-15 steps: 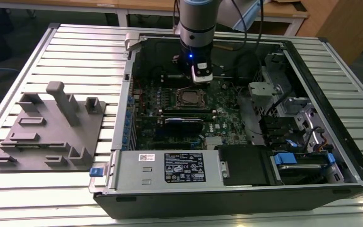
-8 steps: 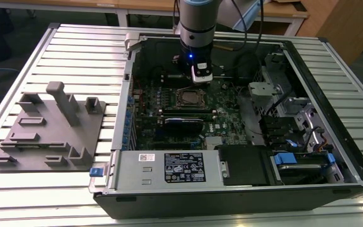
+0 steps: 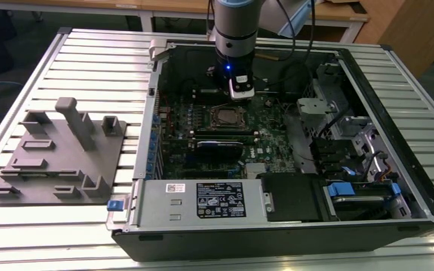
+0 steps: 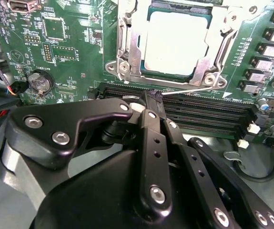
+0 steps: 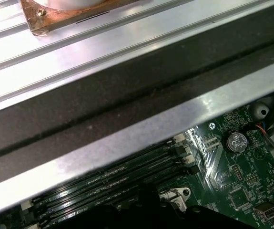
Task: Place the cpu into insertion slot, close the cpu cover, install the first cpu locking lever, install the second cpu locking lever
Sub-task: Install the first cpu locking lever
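Note:
In the second wrist view the cpu point(image 4: 175, 43) lies in the insertion slot point(image 4: 208, 78), its pale silver top showing through the window of the cpu cover point(image 4: 127, 47), which lies flat over it. A thin wire locking lever point(image 4: 194, 88) runs along the socket's edge beside the memory slots. My gripper point(image 4: 153, 97) is shut, its black tips meeting at this lever's free end. In the exterior view the gripper point(image 3: 238, 97) hangs just behind the insertion slot point(image 3: 228, 117), inside the open computer case.
A power supply box point(image 3: 202, 197) fills the case's front. A black card with a blue edge point(image 3: 218, 148) stands in front of the socket. Long memory slots point(image 4: 198, 112) lie under the gripper. A grey parts fixture point(image 3: 59, 158) sits at the exterior view's left.

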Controlling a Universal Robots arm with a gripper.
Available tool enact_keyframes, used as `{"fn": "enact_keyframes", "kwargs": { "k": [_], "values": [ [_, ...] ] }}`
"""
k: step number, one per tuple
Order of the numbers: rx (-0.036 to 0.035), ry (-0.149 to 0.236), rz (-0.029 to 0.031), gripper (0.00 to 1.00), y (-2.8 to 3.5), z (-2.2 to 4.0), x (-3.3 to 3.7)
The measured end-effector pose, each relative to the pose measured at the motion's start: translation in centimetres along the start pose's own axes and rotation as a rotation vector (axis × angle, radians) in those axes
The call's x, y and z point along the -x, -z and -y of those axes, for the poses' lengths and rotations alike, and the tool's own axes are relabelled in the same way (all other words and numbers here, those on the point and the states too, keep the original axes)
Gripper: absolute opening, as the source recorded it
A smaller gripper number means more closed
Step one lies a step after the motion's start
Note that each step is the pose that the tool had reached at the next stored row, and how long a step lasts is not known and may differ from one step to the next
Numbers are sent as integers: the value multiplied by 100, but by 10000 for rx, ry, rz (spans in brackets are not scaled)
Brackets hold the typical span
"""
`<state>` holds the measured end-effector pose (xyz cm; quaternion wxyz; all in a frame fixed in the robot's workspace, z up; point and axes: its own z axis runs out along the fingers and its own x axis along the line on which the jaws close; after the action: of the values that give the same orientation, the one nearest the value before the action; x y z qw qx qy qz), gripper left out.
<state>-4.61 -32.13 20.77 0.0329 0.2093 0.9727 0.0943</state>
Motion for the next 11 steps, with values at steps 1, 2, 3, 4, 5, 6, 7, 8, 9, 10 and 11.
{"fn": "enact_keyframes", "kwargs": {
  "k": [1, 2, 3, 4, 5, 6, 7, 8, 9, 10, 11],
  "values": [
    [1, 0, 0, 11, 0, 0, 0],
    [1, -1, 1, 11, 0, 0, 0],
    [1, 0, 2, 11, -1, -1, -1],
    [-3, -1, 5, 11, -2, -2, -1],
    [-6, -5, 7, 11, -2, -4, -2],
    [-10, -11, 9, 11, -2, -7, -4],
    [-10, -18, 10, 11, -3, -10, -5],
    [-11, -29, 12, 11, -4, -15, -7],
    [-11, -41, 15, 11, -4, -19, -9],
    [-11, -48, 16, 11, -4, -19, -9],
    [-11, -56, 18, 11, -4, -19, -9]
  ]
}}
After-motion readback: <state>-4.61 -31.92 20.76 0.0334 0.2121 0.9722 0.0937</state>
